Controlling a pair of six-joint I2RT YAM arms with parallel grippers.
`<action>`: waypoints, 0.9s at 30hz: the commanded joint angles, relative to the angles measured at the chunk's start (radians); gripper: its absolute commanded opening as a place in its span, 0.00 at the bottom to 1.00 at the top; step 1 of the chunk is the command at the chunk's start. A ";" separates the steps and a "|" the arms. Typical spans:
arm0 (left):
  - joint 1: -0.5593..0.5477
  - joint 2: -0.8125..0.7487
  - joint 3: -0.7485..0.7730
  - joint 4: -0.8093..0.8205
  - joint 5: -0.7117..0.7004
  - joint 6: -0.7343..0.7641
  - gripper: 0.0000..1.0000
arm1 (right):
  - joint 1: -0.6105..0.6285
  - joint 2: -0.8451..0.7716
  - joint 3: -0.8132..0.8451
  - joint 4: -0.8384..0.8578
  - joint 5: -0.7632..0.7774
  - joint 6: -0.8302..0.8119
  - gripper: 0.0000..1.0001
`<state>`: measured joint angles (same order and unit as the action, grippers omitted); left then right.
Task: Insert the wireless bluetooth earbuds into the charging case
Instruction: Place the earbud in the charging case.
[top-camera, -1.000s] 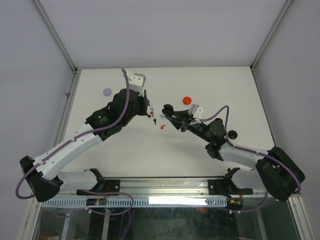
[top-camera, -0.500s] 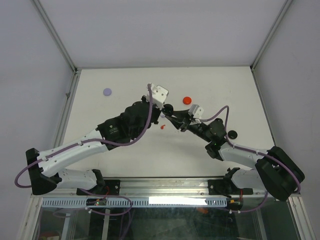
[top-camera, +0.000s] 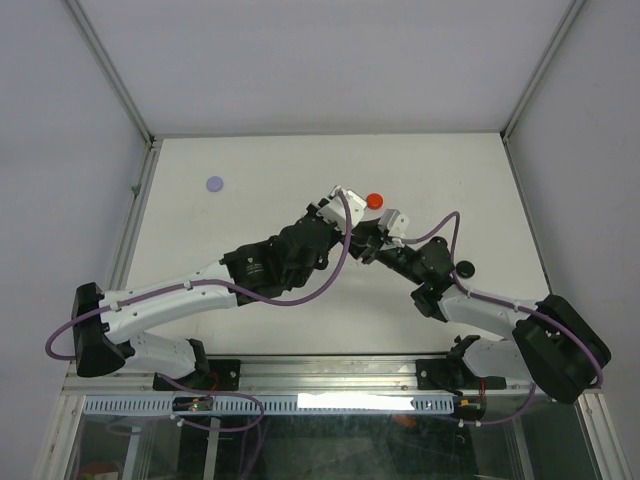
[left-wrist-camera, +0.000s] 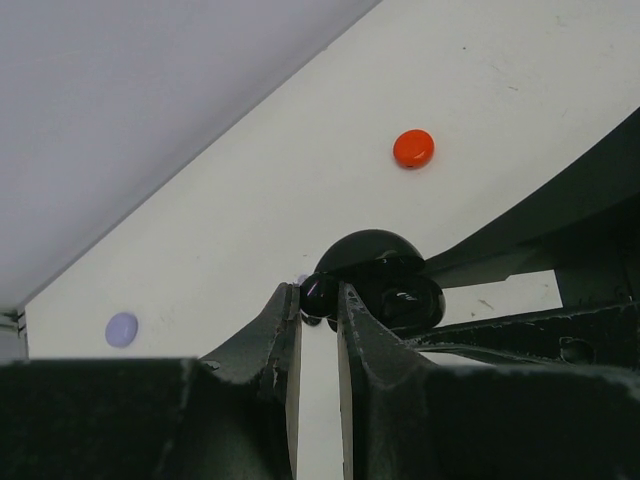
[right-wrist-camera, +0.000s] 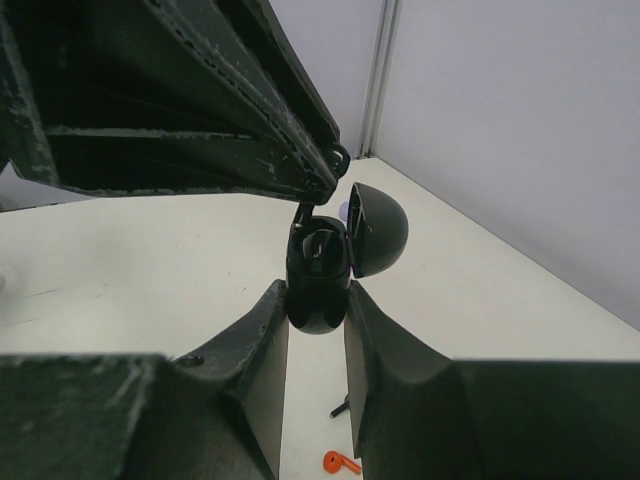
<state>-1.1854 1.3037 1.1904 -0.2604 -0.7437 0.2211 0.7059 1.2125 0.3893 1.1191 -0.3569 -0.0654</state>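
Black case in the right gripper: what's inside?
Lid open; the black case shows a glossy dark cavity. Left gripper pinches a black earbud at its mouth. Whether any bud is seated: hidden, black on black.

black charging case (right-wrist-camera: 318, 290): glossy smooth plastic | black earbud (left-wrist-camera: 319, 294): glossy plastic | red case (left-wrist-camera: 413, 148): smooth, slight sheen | table (top-camera: 250, 170): matt, smooth | right gripper fingers (right-wrist-camera: 255, 370): matt black, scuffed edges

We find the open case (right-wrist-camera: 318, 290) over the worktop (top-camera: 440, 170), an earbud (left-wrist-camera: 318, 295) at its mouth; a closed case (top-camera: 374, 200) just behind, another case (top-camera: 214, 184) far left.
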 joint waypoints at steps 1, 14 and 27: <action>-0.007 0.003 0.030 0.065 -0.050 0.047 0.08 | 0.006 -0.034 0.041 0.070 -0.013 0.013 0.00; -0.019 0.017 0.030 0.060 -0.011 0.046 0.08 | 0.006 -0.042 0.040 0.067 -0.008 0.010 0.00; -0.044 0.010 0.040 0.010 0.032 0.008 0.12 | 0.006 -0.043 0.038 0.068 -0.005 0.010 0.00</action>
<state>-1.2053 1.3254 1.1908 -0.2516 -0.7536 0.2508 0.7059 1.2003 0.3893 1.1168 -0.3641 -0.0547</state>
